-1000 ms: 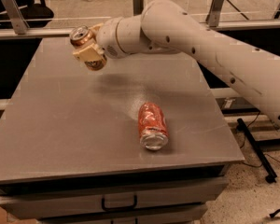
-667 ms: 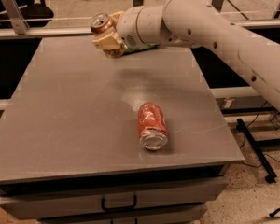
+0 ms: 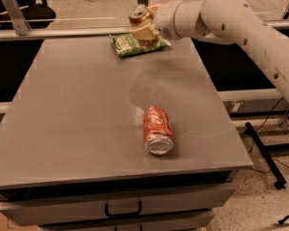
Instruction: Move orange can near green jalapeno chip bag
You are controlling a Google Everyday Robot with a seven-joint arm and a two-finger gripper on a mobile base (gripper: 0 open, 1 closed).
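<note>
My gripper (image 3: 143, 27) is at the far edge of the grey table (image 3: 77, 119), held above the green jalapeno chip bag (image 3: 135, 44). It is shut on the orange can (image 3: 139, 15), which tilts with its silver top toward the left. The chip bag lies flat on the table's far middle, partly hidden behind my gripper. The white arm reaches in from the right.
A dented red-orange can (image 3: 158, 130) lies on its side near the table's front right, silver end toward me. A drawer handle (image 3: 122, 210) is below the front edge. A metal rail (image 3: 53, 32) runs behind the table.
My gripper has carried the orange can to the right along the far edge. The chip bag now shows beneath the gripper.
</note>
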